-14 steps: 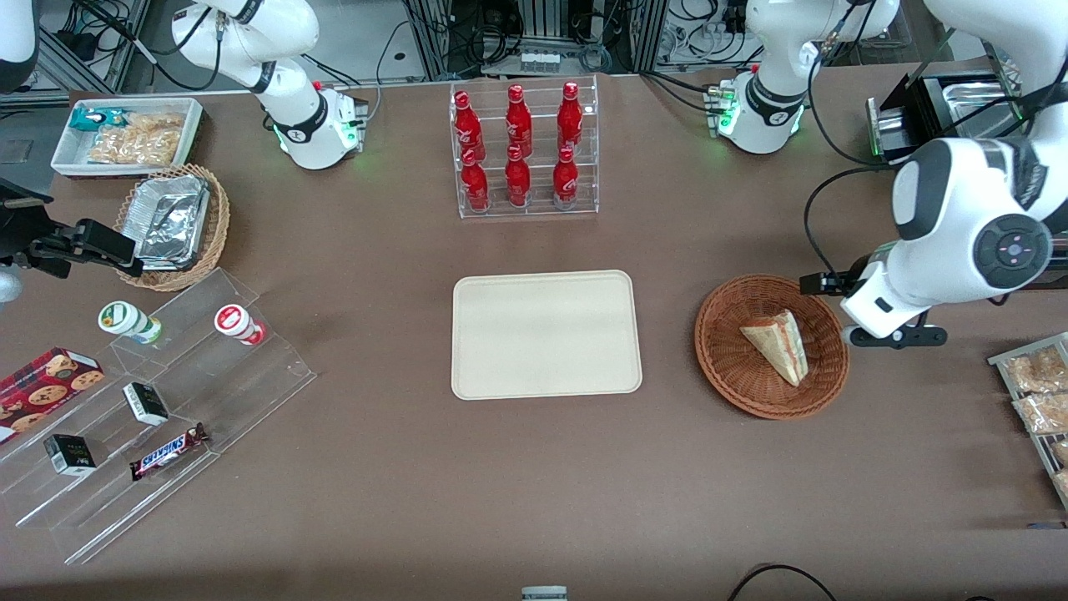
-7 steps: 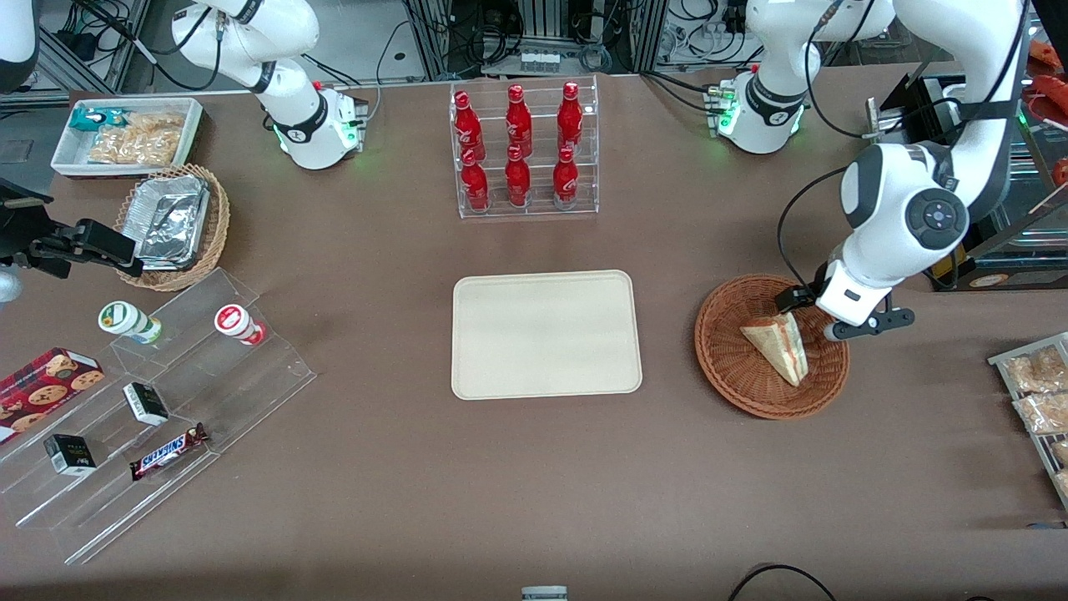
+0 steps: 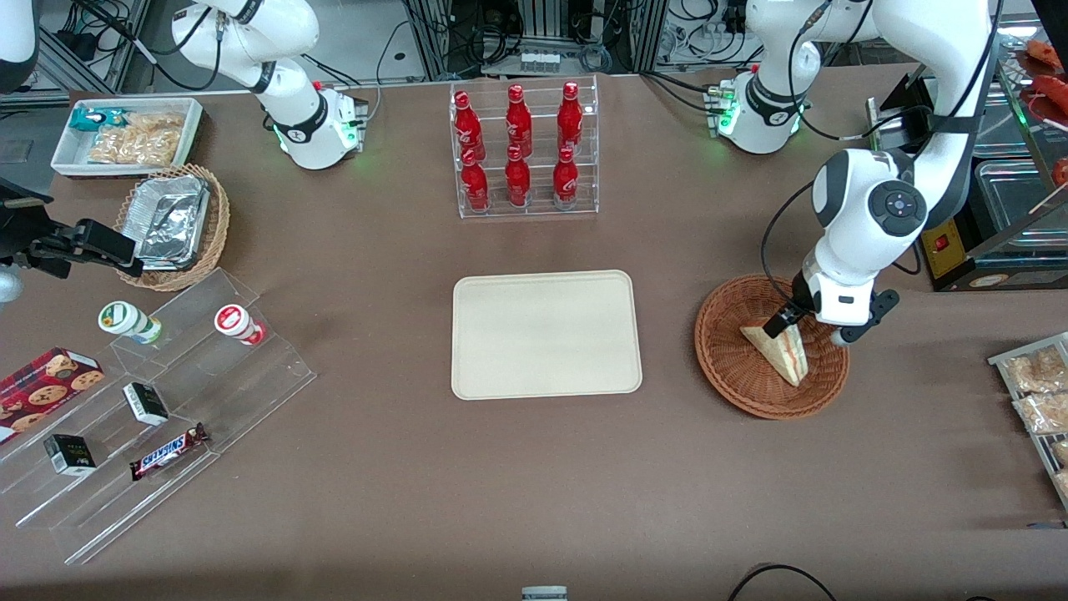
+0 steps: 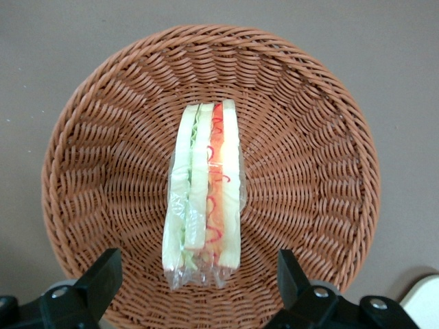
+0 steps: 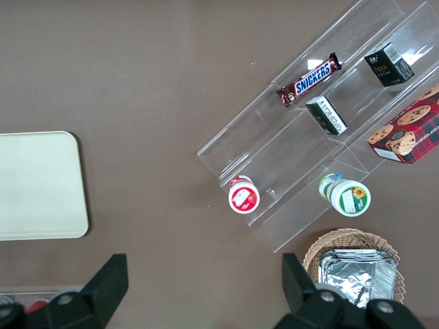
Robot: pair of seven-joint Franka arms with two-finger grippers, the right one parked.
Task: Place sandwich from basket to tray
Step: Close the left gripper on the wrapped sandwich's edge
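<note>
— Since a second ago, what has moved?

— Only the working arm. Its wrist was out past the rim of the basket [image 3: 772, 346] toward the working arm's end of the table; now it hangs over the basket, with the gripper [image 3: 791, 321] just above the sandwich's broad end.

— And the fingers?

— Spread wide apart, holding nothing. In the wrist view the two black fingertips [image 4: 103, 277] stand on either side of the sandwich [image 4: 204, 195], each with a clear gap to it, and the wedge lies between them.

— Where exactly is the sandwich?

— It lies inside the basket, on the woven floor, about in the middle. It is wrapped in clear film, and the edge with the green and red filling faces up toward the wrist camera. From the front its point aims toward the front camera and its wide end sits under the gripper.

— The tray?

— The tray [image 3: 546, 334] lies flat in the middle of the table with nothing on it, well apart from the basket, toward the parked arm's end from it. The rack of red bottles [image 3: 521, 150] stands farther from the front camera than the tray.

— Has anything else shifted?

— No. The basket, tray and sandwich lie where they lay before.
</note>
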